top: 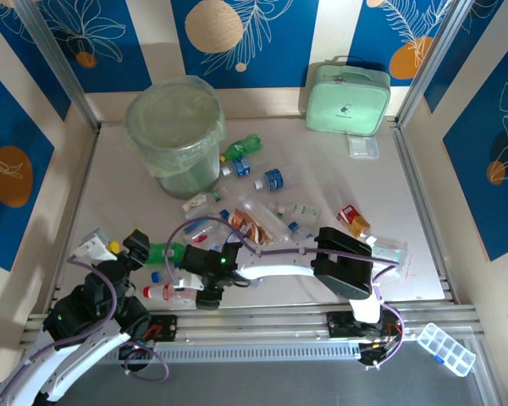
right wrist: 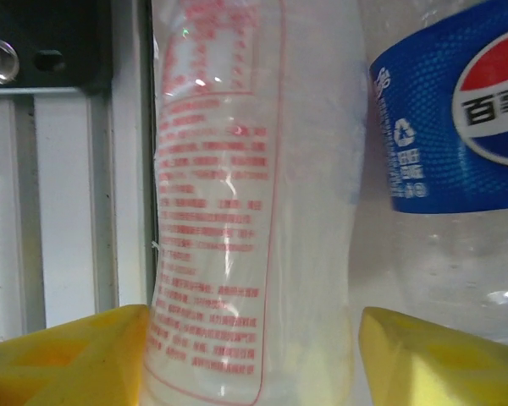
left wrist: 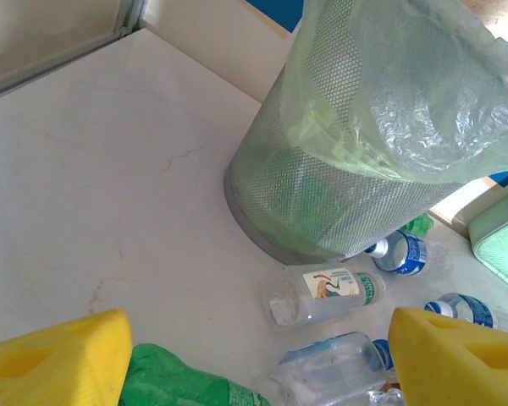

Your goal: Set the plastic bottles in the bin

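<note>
Right pincer point(right wrist: 254, 355) straddles a clear bottle with red print point(right wrist: 254, 203). One yellow pad point(right wrist: 68, 351) sits close against each side, but whether it is squeezing cannot be told. That bottle lies along the near edge of the table, left of the middle, with a Pepsi bottle point(right wrist: 440, 127) just beside it.

The left pincer point(left wrist: 258, 359) is released, its pads wide apart. It hangs high near the left edge over a green bottle point(left wrist: 186, 381) and faces the bin point(left wrist: 322, 194), which stands in the far left part of the table.

The step in hand looks like the grasp of the red-printed bottle. The next move would call for a firm but gentle clench, since thin plastic may buckle or slip. After that comes a lift clear of the Pepsi neighbour, then a carry across the scattered bottles and over the bin's tall rim. No bottle can be made out inside the bin, so the task seems barely begun.

By count there is one bin and two green bottles, the second green bottle point(top: 241, 150) lying just beside the bin. There are roughly nine clear bottles, though the heap in the middle of the table overlaps too much for a sure number. One mint green case point(top: 347, 99) stands at the far edge, towards the right corner.
</note>
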